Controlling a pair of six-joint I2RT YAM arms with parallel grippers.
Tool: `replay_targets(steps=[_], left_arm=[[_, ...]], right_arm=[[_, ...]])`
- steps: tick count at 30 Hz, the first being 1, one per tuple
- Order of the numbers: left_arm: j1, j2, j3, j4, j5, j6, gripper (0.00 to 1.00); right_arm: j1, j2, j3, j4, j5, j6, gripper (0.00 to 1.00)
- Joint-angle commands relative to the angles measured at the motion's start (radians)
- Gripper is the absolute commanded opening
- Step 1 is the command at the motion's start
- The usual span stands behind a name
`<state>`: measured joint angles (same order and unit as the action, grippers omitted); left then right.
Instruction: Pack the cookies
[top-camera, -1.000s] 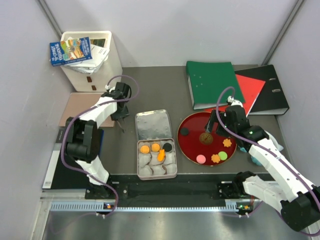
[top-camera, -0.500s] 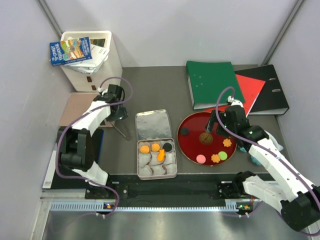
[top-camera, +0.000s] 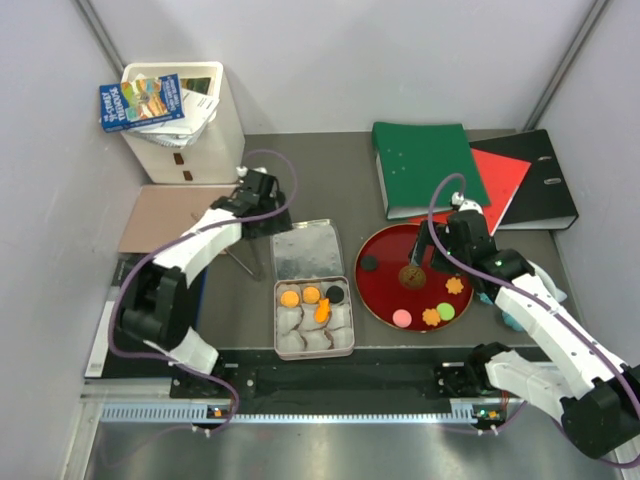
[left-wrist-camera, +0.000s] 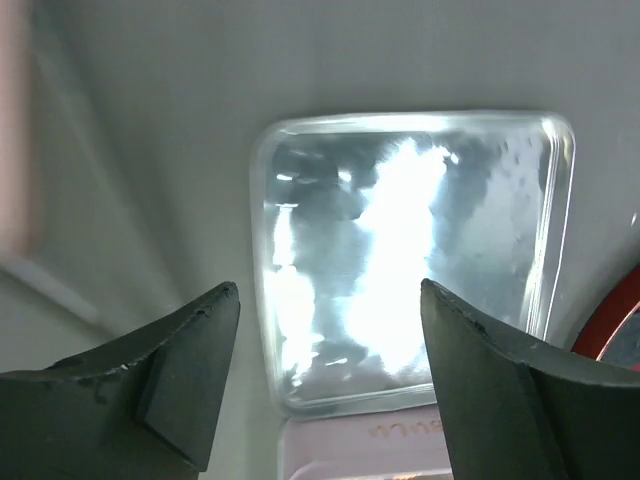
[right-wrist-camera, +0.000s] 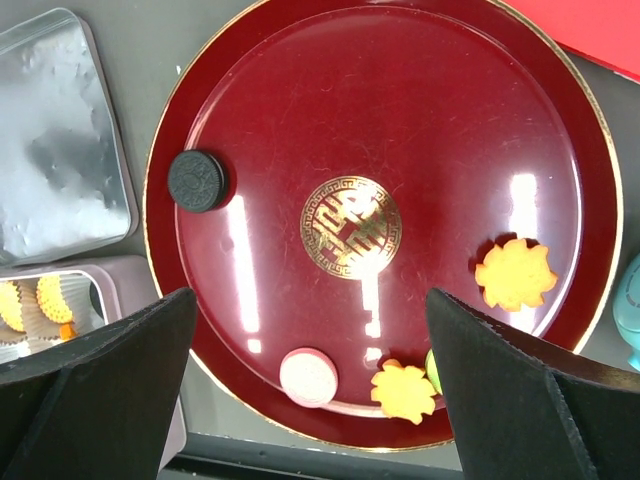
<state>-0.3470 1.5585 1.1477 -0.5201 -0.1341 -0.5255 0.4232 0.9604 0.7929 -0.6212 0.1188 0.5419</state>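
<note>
Top external view has the dark table (top-camera: 330, 180) with the red plate (top-camera: 390, 245) right of centre. The tin (top-camera: 277, 325) is just left of the plate at the near edge, and the shiny lid (top-camera: 305, 250) lies flat just behind the tin. Four cookies (top-camera: 311, 295) sit in the tin already, three orange and one black.

Five more are on the plate. The black cookie (right-wrist-camera: 197, 180) is on the side toward the tin and an orange flower (right-wrist-camera: 515, 274) is on the opposite side. The pink cookie (right-wrist-camera: 309, 376), a second flower (right-wrist-camera: 404, 391) and a half-hidden green one cluster at the near rim.

The right gripper (right-wrist-camera: 310, 295) hangs over the plate with its fingers spread wide and nothing between them. The left gripper (left-wrist-camera: 328, 290) is spread and empty too, over the lid and well apart from the plate.

So the right arm is plainly the nearer one. In its wrist view the pink cookie lies closest to the line between the fingers, just back toward the wrist. I'd judge a short draw toward the near rim and a straight drop would reach it. Being round, it has no long axis to square up to. The tin lies off to that gripper's left, beyond the black cookie.
</note>
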Motion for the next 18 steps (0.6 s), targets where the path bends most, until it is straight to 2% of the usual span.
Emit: replay_targets(steps=[1,8,18], left_arm=[[-0.035,0.125,0.007,0.089,0.051,-0.034,0.76],[-0.035,0.199,-0.014,0.13,0.037,-0.05,0.71],[-0.033,0.143,-0.063,0.166,0.024,-0.042,0.72]], right_arm=[[0.008,0.001,0.057,0.006,-0.01,-0.002,0.96],[0.008,0.0,0.06,-0.006,0.001,-0.003,0.96],[0.006,0.0,0.054,-0.006,0.01,-0.002,0.96]])
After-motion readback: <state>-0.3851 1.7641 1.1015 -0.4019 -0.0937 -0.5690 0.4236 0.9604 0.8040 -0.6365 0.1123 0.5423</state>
